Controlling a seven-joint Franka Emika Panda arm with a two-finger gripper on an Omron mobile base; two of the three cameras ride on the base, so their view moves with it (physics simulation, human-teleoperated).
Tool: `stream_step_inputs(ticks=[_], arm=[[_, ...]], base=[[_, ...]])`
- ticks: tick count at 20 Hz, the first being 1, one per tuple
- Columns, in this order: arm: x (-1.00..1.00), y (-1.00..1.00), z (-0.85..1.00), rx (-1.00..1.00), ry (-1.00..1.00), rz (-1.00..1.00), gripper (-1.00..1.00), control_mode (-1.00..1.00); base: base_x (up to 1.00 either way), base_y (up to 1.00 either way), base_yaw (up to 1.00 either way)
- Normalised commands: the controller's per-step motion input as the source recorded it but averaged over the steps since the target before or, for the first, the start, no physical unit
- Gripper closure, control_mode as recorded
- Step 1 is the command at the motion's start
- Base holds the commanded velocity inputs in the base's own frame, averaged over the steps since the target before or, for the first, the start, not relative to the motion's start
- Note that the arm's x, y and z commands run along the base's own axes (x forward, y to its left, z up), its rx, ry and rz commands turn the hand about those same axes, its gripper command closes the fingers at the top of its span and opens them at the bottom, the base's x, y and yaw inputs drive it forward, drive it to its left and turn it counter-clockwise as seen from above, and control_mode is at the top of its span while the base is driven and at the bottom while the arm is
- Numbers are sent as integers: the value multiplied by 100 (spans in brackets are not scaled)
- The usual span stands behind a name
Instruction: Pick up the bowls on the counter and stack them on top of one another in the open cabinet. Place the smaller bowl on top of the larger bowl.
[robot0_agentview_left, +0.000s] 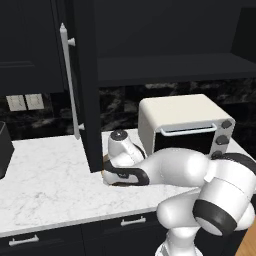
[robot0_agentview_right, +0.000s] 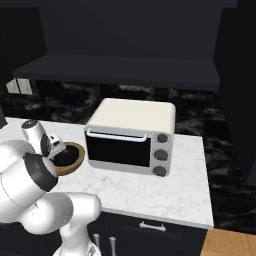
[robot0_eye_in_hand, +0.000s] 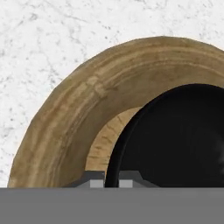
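Observation:
The larger bowl (robot0_eye_in_hand: 65, 113), tan wood with a thick rim, sits on the white marble counter (robot0_eye_in_hand: 39, 52). The smaller bowl (robot0_eye_in_hand: 175, 140), glossy black, lies inside its outline; whether it rests there or hangs just above, I cannot tell. My gripper (robot0_eye_in_hand: 111, 181) is shut on the black bowl's rim, one fingertip (robot0_eye_in_hand: 94, 179) on each side of the edge. From the right base view both bowls (robot0_agentview_right: 71, 156) show left of the oven, under my gripper (robot0_agentview_right: 56, 150). The open cabinet (robot0_agentview_left: 170, 67) is above, its door (robot0_agentview_left: 85, 85) swung out with a long silver handle (robot0_agentview_left: 70, 80).
A cream toaster oven (robot0_agentview_right: 132, 135) stands on the counter (robot0_agentview_right: 165, 190) right beside the bowls, under the cabinet shelf (robot0_agentview_right: 120, 70). A dark object (robot0_agentview_left: 4, 147) sits at the counter's far left. Light switches (robot0_agentview_left: 25, 102) are on the back wall. Drawers with silver handles (robot0_agentview_left: 132, 221) run below.

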Motion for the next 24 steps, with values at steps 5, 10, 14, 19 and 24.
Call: stream_step_inputs(ticks=[5, 10, 14, 19, 24], arm=[[0, 0, -5, -6, 0, 0, -100, -100], [-10, -5, 8, -2, -3, 0, -100, -100], [-41, -7, 30, 0, -10, 0, -100, -100], [-76, 0, 20, 0, -4, 7, -100, -100], [-45, -1, -2, 0, 0, 9, -100, -100]], base=[[0, 0, 0], [0, 0, 0], [0, 0, 0], [0, 0, 0], [0, 0, 0]])
